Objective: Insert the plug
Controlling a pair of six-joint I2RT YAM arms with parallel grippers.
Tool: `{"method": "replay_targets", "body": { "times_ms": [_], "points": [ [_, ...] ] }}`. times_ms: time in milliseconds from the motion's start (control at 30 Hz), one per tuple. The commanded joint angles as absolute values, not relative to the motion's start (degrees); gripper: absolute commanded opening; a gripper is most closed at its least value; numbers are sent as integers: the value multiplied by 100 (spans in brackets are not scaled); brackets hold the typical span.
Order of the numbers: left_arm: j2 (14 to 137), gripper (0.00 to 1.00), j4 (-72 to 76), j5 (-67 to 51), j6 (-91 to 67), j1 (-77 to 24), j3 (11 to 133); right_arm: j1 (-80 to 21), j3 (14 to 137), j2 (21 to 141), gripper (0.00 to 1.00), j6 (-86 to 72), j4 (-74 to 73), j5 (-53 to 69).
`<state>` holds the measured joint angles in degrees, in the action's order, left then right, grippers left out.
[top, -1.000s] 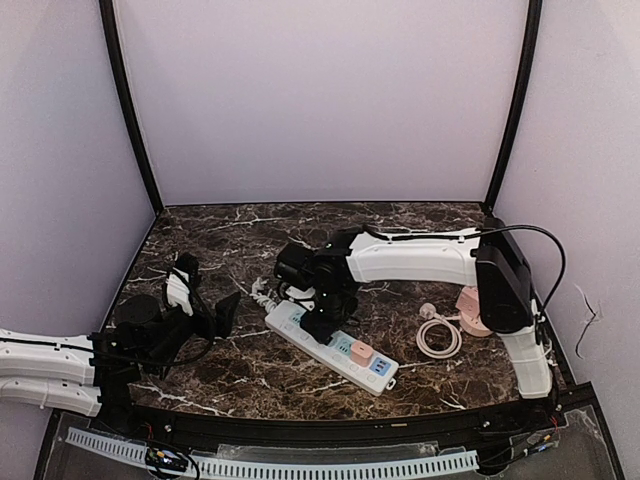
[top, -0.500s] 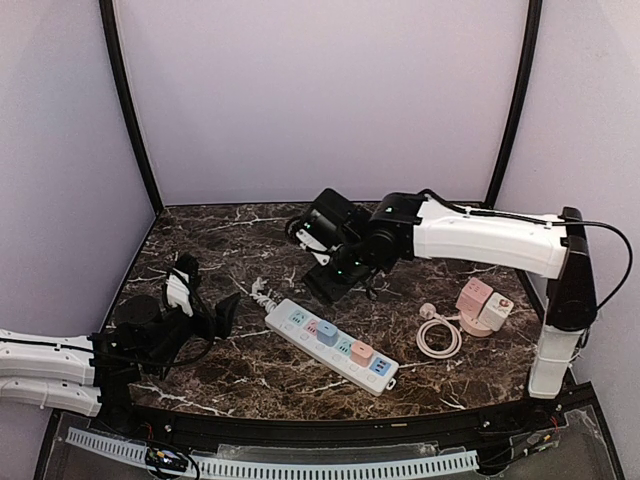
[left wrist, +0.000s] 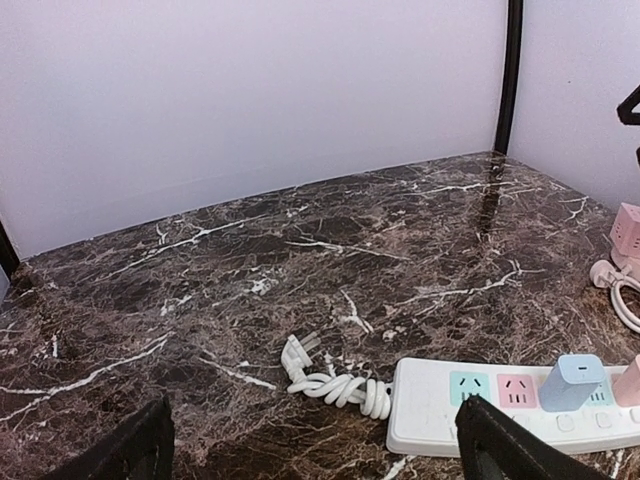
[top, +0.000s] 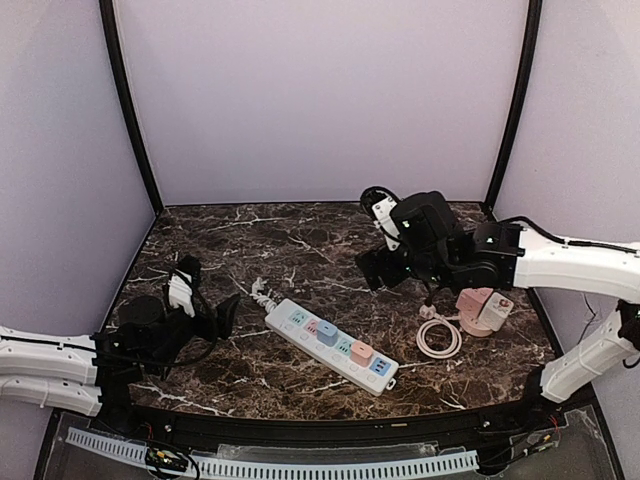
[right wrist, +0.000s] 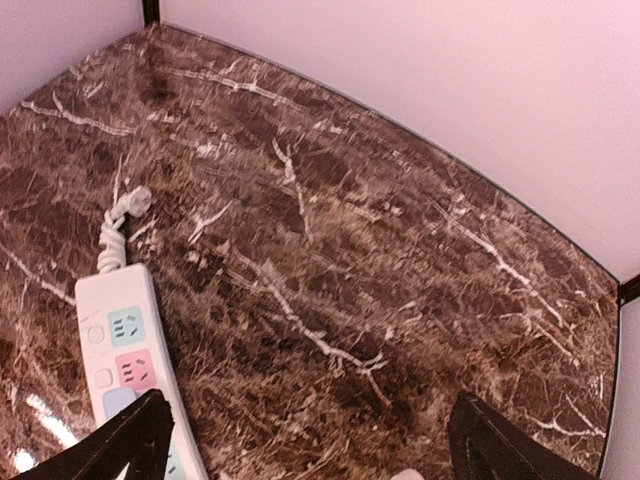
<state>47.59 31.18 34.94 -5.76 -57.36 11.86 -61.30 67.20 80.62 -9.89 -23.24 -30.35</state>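
Pale blue and boxy with rounded corners, the plug (top: 327, 334) stands upright in the white strip (top: 330, 346). The strip lies slantwise on the marble surface (top: 240, 240), near the middle of its near edge. A pink plug (top: 361, 352) sits just beside it in the same strip. The right claw (right wrist: 315, 445) is spread wide and empty above the surface's right half. The left claw (left wrist: 320, 455) is also spread and empty, by the left edge.

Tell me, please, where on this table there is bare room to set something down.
The far half of the table, from the power strip back to its far edge, is bare, widest at the far left. A narrower bare band runs in front of the strip. The right side is crowded: pink adapter, coiled white cable, right gripper beside them.
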Motion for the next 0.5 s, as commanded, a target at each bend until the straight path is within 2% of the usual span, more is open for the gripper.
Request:
{"method": "replay_targets", "body": {
  "times_ms": [0, 233, 467],
  "points": [
    [4979, 99, 3139, 3666, -506, -5689, 1294, -5711, 6059, 7310, 99, -1094, -1478, -3373],
    [5179, 99, 3131, 4494, 147, -5648, 1570, -5045, 5118, 6266, 99, -1070, -958, -3405],
    [5237, 99, 3959, 5033, 1175, -5144, 1476, -4598, 4053, 5730, 99, -902, 100, -4448]
  ]
}}
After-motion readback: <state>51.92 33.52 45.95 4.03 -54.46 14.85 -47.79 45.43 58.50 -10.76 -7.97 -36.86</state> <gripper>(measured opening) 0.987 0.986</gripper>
